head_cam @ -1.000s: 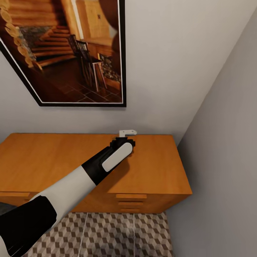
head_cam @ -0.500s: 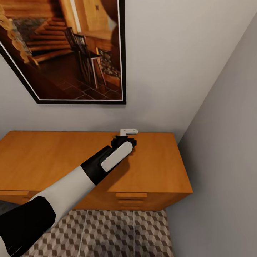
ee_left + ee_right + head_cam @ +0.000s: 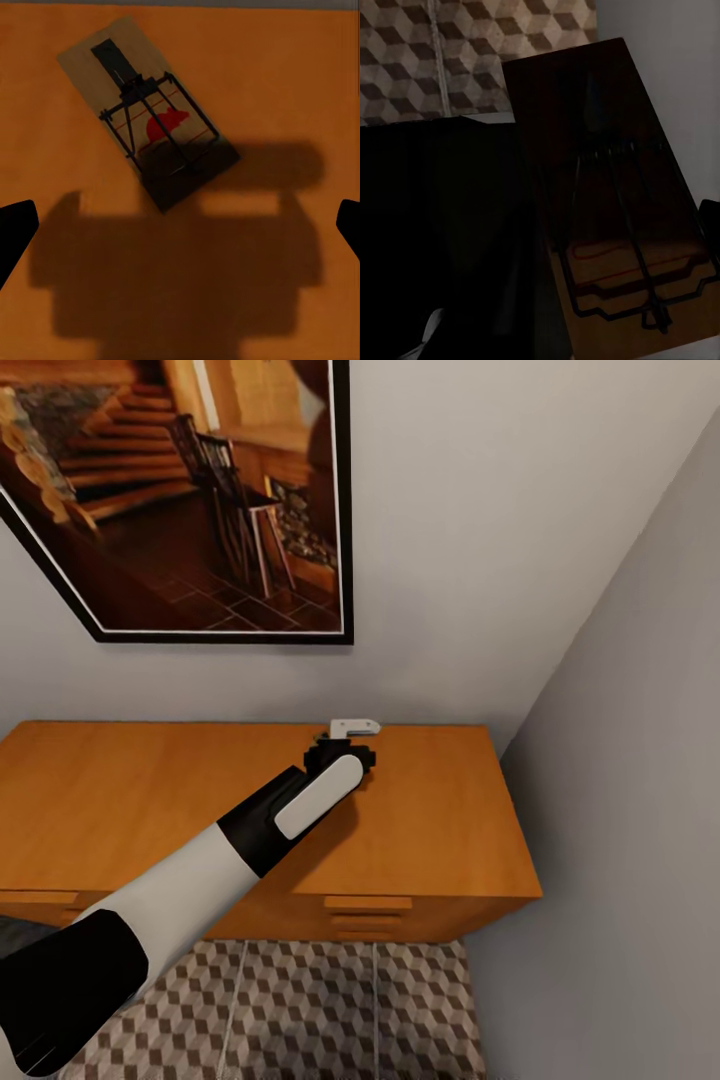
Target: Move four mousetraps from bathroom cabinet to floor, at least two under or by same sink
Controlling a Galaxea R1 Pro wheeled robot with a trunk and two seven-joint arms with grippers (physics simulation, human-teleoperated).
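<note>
Right now the bathroom floor (image 3: 300,1010) is showing nearest in the head view, cube-pattern tiles running up to the cabinet (image 3: 120,800). Left arm is reaching out over the cabinet top, left gripper (image 3: 345,745) hanging near the back edge, toward the right end. Its wrist camera is looking down at a mousetrap (image 3: 146,116) lying flat and skewed on the top, partly in the gripper's shadow; fingertips (image 3: 15,232) are sitting wide apart, gripping nothing. Right gripper is carrying a second mousetrap (image 3: 622,225) close to its camera over the tiles; can't tell how its jaws are standing. Framed picture (image 3: 180,500) is hanging on the wall behind the cabinet; grey side wall (image 3: 640,810) is boxing in its right end.
</note>
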